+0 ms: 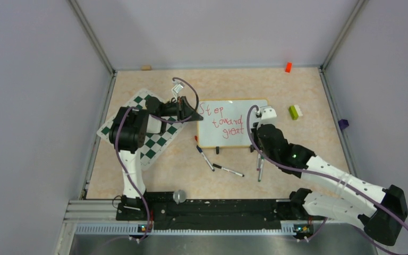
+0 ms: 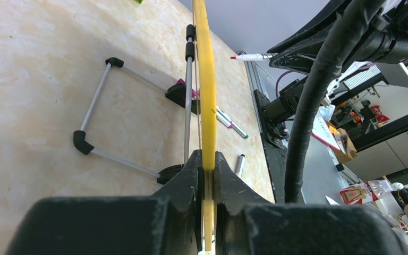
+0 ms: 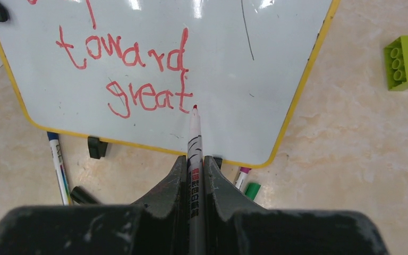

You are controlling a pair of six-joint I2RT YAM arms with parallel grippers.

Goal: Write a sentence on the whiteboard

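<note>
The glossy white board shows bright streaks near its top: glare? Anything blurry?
Right wrist view: yes, glare on the small glossy white board, red handwritten words sharp; left wrist view: black fingers of the left gripper look soft.

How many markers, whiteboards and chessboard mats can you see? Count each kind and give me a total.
marker: 4, one held by the right gripper
whiteboard: 1
chessboard mat: 1
Total: 6

The top line of the sentence (image 3: 130, 56) is cut off by the right wrist view's upper edge.
</note>
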